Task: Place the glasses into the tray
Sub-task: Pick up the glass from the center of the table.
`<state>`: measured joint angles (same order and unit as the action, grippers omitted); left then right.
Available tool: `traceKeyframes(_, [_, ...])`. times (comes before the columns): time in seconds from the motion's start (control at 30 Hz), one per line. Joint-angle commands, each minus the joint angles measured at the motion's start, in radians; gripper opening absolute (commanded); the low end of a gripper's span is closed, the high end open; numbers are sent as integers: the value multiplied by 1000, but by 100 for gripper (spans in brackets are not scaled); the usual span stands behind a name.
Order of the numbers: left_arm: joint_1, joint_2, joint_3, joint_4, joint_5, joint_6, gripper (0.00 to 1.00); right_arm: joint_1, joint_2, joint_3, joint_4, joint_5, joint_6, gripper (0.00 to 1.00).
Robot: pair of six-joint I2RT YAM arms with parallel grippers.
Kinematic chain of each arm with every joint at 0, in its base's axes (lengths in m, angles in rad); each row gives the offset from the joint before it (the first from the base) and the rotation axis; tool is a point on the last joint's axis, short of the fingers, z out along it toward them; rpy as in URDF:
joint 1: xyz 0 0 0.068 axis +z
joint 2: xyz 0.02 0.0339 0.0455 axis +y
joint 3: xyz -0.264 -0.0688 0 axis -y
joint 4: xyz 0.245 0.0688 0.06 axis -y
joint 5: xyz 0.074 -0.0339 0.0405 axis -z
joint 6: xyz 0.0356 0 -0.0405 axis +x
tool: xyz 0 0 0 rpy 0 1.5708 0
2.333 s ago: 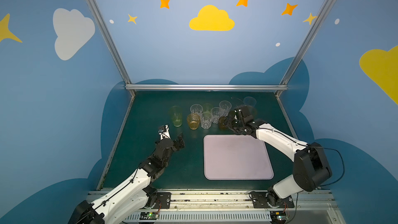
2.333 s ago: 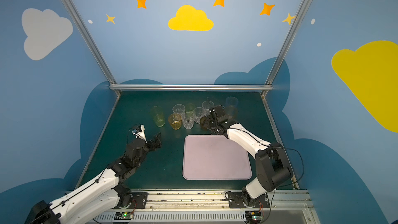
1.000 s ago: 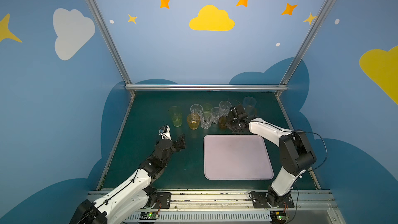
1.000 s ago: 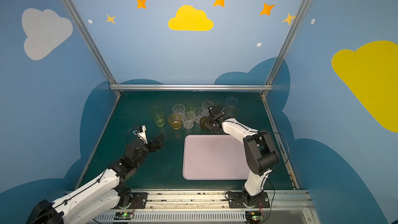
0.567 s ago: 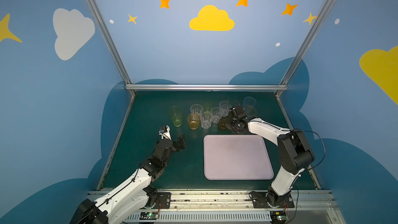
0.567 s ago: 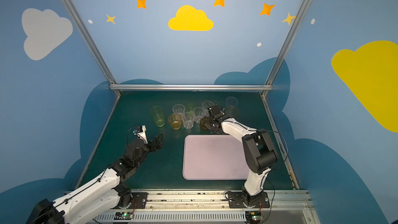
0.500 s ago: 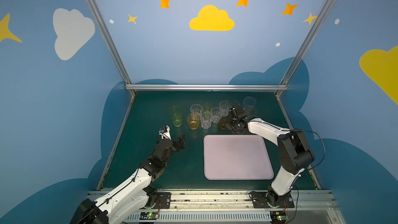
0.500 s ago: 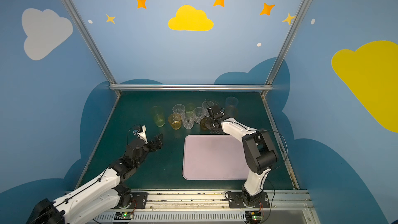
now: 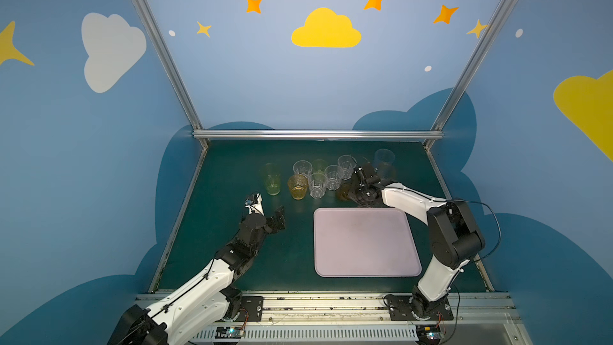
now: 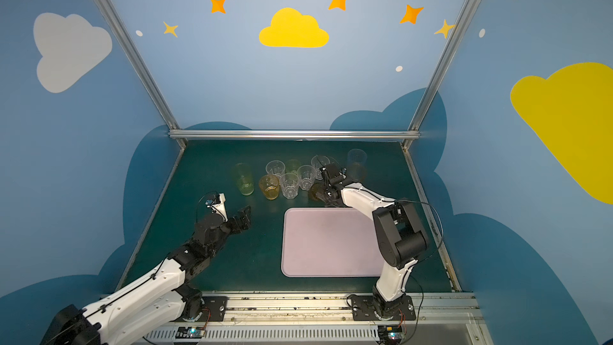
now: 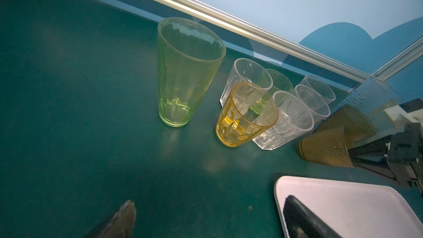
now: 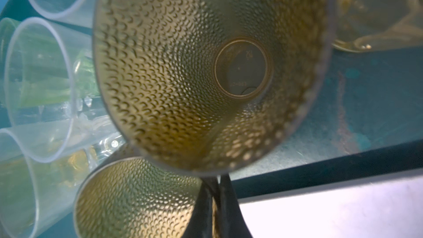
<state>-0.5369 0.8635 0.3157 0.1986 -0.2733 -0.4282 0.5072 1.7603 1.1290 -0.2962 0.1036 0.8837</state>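
The glasses stand in a cluster at the back of the green table: a tall green one (image 9: 272, 179) (image 11: 183, 76), a short amber one (image 9: 297, 187), several clear faceted ones (image 9: 317, 185) and a tall pale blue one (image 9: 384, 159). Two brown dimpled glasses (image 11: 325, 147) (image 12: 206, 65) stand side by side just behind the tray (image 9: 365, 247) (image 10: 331, 243), which holds nothing. My right gripper (image 9: 354, 195) (image 12: 216, 179) is shut, pinching a thin brown glass wall at the rim of the nearer brown glass (image 9: 343, 190). My left gripper (image 9: 268, 205) (image 11: 209, 202) hangs open over bare table, in front of the tall green glass.
An aluminium rail (image 9: 318, 134) and blue walls close the table's back and sides. The clear glasses stand tight against the brown ones. A tall amber glass (image 12: 377, 19) stands close behind the right gripper.
The right gripper's jaws have closed on the brown glass's rim, the arm moving lower. The left arm and all the other glasses have stayed where they were.
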Motion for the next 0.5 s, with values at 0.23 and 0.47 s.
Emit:
traceKeyframes(0.23, [6,25,34,-29,-17,-4,100,42,-211,-166,-7,46,-73,0])
traceKeyframes(0.47, [5,-16,31,-12,71,20,100,40,-344,-180,-242,6,-178,0])
